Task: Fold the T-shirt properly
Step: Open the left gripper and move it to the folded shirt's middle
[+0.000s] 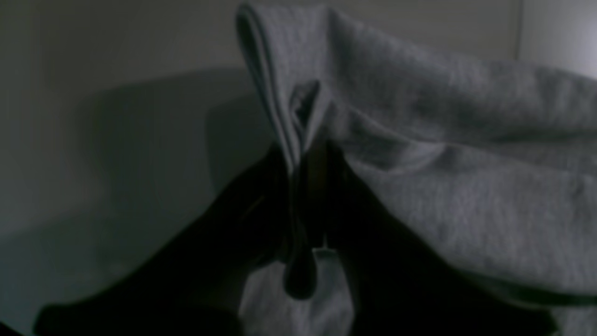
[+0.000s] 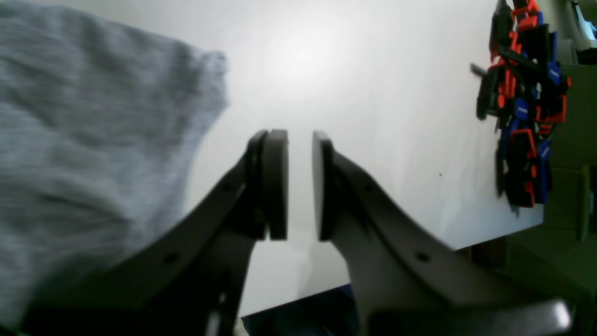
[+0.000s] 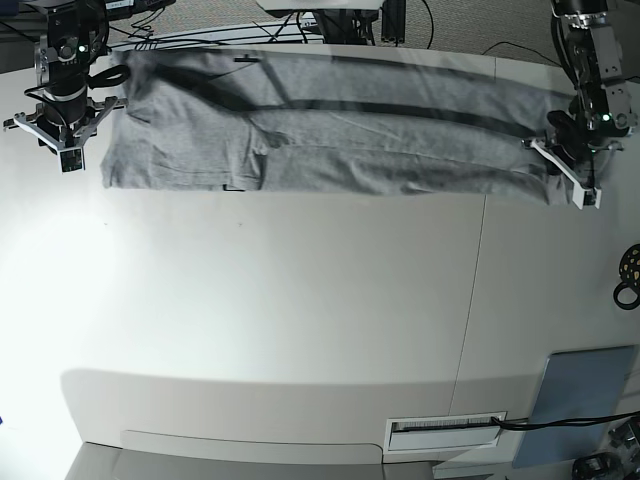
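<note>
White table [image 3: 300, 320] holds the T-shirt [image 3: 330, 135] along the top, its right end pinched by the dark, hard-to-see left gripper [image 1: 308, 154], while the right gripper [image 2: 300, 184] waits a little open.

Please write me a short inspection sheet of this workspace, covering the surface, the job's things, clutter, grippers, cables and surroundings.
Surface: white table, lit from above, with a seam down its right part.
Job's things: grey T-shirt stretched in a long band along the far edge, creased.
Clutter: grey-blue pad at the near right corner; a black ring-shaped object at the right edge; a pile of red, blue and black parts in the right wrist view.
Grippers: left gripper shut on a fold of the T-shirt; right gripper open, empty, beside the shirt's other end.
Cables: black cables behind the far edge.
Surroundings: dim; little else seen.
</note>
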### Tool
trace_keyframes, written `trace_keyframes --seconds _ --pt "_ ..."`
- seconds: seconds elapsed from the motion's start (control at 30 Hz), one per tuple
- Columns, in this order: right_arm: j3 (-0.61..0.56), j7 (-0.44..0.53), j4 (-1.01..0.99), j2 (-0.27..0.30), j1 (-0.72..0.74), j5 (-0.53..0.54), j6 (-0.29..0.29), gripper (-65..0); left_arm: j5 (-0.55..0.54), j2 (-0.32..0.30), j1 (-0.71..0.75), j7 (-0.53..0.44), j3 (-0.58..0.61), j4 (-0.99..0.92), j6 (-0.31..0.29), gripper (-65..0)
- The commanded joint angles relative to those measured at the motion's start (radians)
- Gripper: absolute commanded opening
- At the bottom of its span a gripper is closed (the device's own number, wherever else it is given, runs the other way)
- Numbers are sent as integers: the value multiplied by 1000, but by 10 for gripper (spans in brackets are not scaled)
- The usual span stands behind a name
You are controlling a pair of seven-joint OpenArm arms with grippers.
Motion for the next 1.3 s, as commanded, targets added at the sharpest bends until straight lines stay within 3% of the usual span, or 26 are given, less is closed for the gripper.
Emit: trace_keyframes --seconds 0.0,0.17,0.3,0.6,0.77,0.9,1.0,1.13,1.27 --pt "11 21 16 14 0 -20 -9 -550 3 -21 -5 5 -7 39 0 -650" --pt "11 21 16 14 0 -19 -9 -550 -8 -12 13 127 -7 218 0 -650" --pt "11 21 16 14 0 -19 -9 -550 -143 11 66 194 -6 397 -1 -650" --pt "11 22 16 14 0 -19 -12 -550 -417 195 219 194 56 571 -58 -650" --pt "11 21 16 14 0 -19 -12 -550 -386 246 216 150 264 571 -52 -650" --pt "11 18 16 14 0 -19 -12 -550 -218 269 175 82 440 564 47 -650" --pt "11 18 16 14 0 -19 -12 -550 -121 284 130 64 542 537 68 -650" --pt "11 18 16 14 0 -19 -12 -550 -26 322 79 58 637 474 75 -650" --pt "11 17 16 14 0 -19 -13 -550 -7 352 32 51 670 391 75 -650"
